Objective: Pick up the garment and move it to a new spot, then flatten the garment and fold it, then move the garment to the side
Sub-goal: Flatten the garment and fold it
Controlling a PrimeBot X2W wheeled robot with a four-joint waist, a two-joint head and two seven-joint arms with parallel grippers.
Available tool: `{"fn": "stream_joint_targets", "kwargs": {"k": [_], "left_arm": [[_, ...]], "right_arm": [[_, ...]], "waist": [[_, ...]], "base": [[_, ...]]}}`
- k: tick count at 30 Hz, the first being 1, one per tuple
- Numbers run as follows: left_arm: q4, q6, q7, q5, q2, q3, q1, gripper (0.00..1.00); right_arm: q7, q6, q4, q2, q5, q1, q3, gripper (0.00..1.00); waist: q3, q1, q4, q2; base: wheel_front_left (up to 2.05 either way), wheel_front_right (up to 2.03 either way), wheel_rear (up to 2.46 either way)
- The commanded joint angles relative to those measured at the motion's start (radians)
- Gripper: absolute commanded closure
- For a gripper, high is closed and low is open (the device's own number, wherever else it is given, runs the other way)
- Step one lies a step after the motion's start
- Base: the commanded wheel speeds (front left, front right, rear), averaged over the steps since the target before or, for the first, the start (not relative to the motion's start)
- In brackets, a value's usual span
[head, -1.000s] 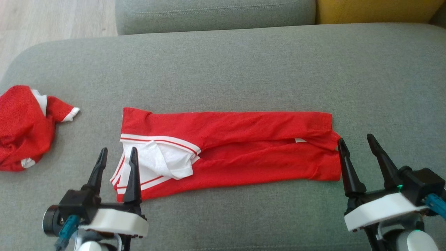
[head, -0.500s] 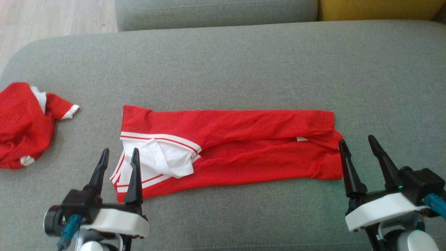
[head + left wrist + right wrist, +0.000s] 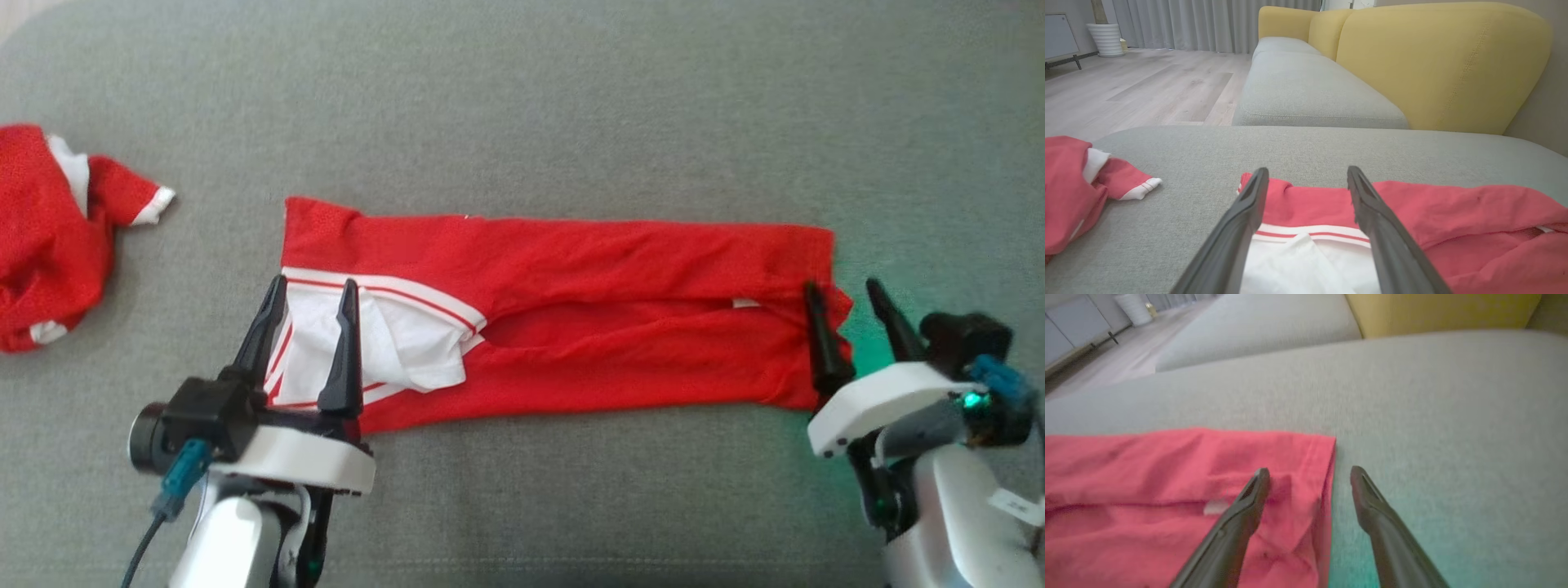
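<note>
My left claw [image 3: 315,282] is released, fingers spread, over the white-trimmed end [image 3: 392,351] of the red jersey [image 3: 620,269]. My right claw [image 3: 842,285] is also released, at the opposite end. The jersey lies on the grey sofa cushion [image 3: 571,98], folded into a long band. Its long axis runs crosswise to both claws, from one claw to the other, so each arm is nearest to one end and neither is nearer to the middle. The governing relation is at the right claw, which straddles the end hem [image 3: 1327,465]: the inner finger [image 3: 1241,514] is over red fabric and the outer finger [image 3: 1380,514] is over bare cushion just beside the hem. I judge that this claw must shift inward, or descend, before clenching will catch cloth. The head view shows the full band, both claws and a second red jersey [image 3: 49,237], crumpled well outboard of the left claw, but it does not show the height of the claws above the fabric. The left wrist view shows white trim between my fingers and the band's far edge just beyond the tips. The right wrist view, though blurred, shows the hem line. I cannot tell whether either claw is touching the jersey.
</note>
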Motion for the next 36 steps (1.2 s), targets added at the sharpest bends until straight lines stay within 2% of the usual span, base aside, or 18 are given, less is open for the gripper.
{"fn": "stream_joint_targets", "kwargs": {"k": [1,5,13,14,15,16,17,22,27,36], "left_arm": [[-0.021,-0.004,-0.01,0.002,0.003,0.03,-0.044,0.0],[0.002,-0.012,-0.014,0.002,-0.009,0.031,-0.066,0.0],[0.009,-0.019,-0.016,0.006,-0.017,0.041,-0.071,0.0],[0.007,-0.02,-0.016,0.007,-0.017,0.043,-0.07,0.0],[0.006,-0.021,-0.016,0.009,-0.018,0.046,-0.07,0.0],[0.004,-0.021,-0.016,0.01,-0.019,0.048,-0.069,0.0],[0.003,-0.022,-0.016,0.011,-0.019,0.05,-0.068,0.0],[0.001,-0.027,-0.016,0.016,-0.021,0.06,-0.064,0.0],[0.0,-0.032,-0.016,0.019,-0.025,0.068,-0.056,0.0],[0.005,-0.04,-0.016,0.02,-0.034,0.076,-0.045,0.0]], "right_arm": [[-0.011,-0.001,0.018,-0.007,0.003,-0.018,0.018,0.0],[-0.015,-0.001,0.156,0.001,0.007,-0.032,0.024,0.0],[-0.017,-0.001,0.219,0.007,0.037,0.0,0.076,0.01],[-0.019,-0.001,0.222,0.007,0.045,0.005,0.081,0.33],[-0.021,-0.001,0.225,0.007,0.052,0.008,0.086,0.58],[-0.023,-0.001,0.228,0.007,0.059,0.008,0.089,0.82],[-0.025,-0.001,0.232,0.007,0.061,0.008,0.09,1.0],[-0.045,-0.001,0.226,0.008,0.053,-0.01,0.074,1.0],[-0.043,-0.001,0.172,0.002,-0.001,-0.021,0.006,1.0],[0.011,-0.001,0.062,-0.099,-0.028,0.007,-0.129,1.0]], "waist": [[0.021,0.0,0.017,0.0],[0.035,0.0,0.025,0.0],[0.037,0.0,0.026,0.0],[0.037,0.0,0.025,0.0],[0.037,0.0,0.024,0.0],[0.037,0.0,0.022,0.0],[0.036,0.0,0.02,0.0],[0.031,0.0,0.008,0.0],[0.019,0.0,-0.005,0.0],[-0.006,0.0,-0.023,0.0]], "base": [[0.0,0.0,0.0],[0.0,0.0,0.0],[0.0,0.0,0.0],[0.0,0.0,0.0],[0.0,0.0,0.0],[0.0,0.0,0.0],[0.0,0.0,0.0],[0.0,0.0,0.0],[0.0,0.0,0.0],[0.0,0.0,0.0]]}}
